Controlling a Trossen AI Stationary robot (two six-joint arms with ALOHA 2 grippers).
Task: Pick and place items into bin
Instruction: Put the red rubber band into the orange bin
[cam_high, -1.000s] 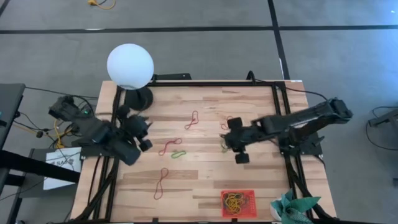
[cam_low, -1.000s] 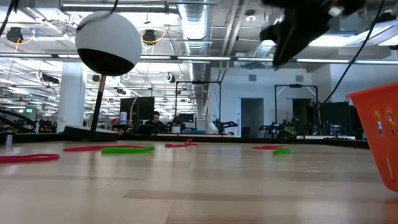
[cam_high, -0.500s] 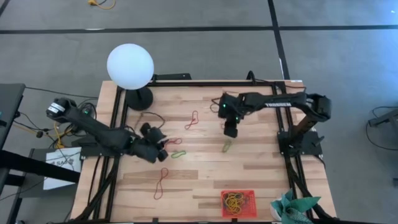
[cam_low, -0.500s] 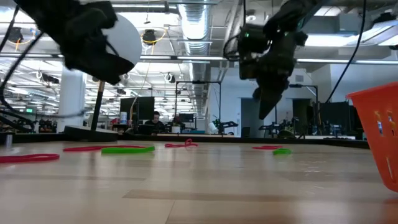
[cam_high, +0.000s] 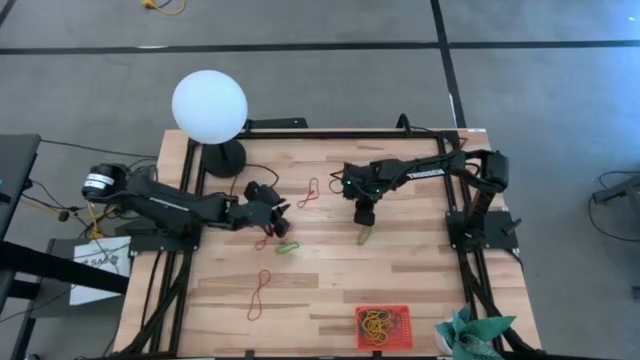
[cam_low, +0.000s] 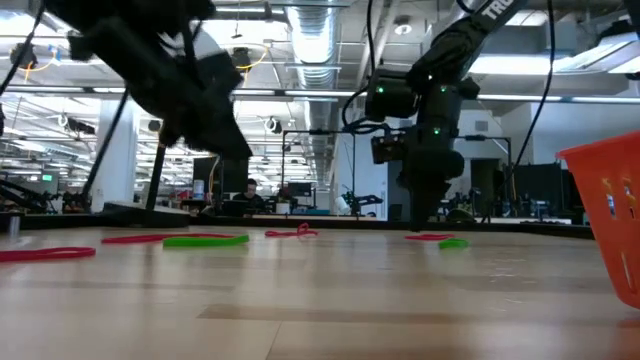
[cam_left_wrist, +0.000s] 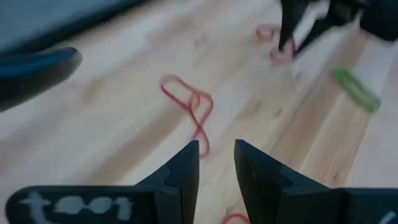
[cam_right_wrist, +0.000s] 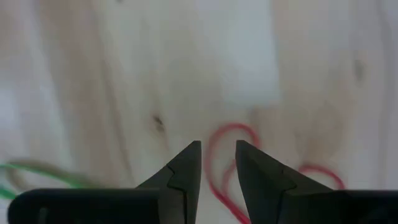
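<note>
- A white globe lamp stands at the bench's 11 o'clock corner.
- The left end effector hangs left of centre, its fingers parted by a narrow gap with nothing between them.
- A red twisted loop lies at 1 o'clock from it; a second red loop and a green loop lie just at 6 o'clock of it.
- A long red loop lies nearer the 7 o'clock edge.
- The right end effector points down right of centre, fingers slightly apart and empty, over a red loop.
- A green band lies at 6 o'clock of it.
- The bin sits at the 5 o'clock edge, with yellow bands inside.
- A teal cloth lies beside the bin at its 3 o'clock.
</note>
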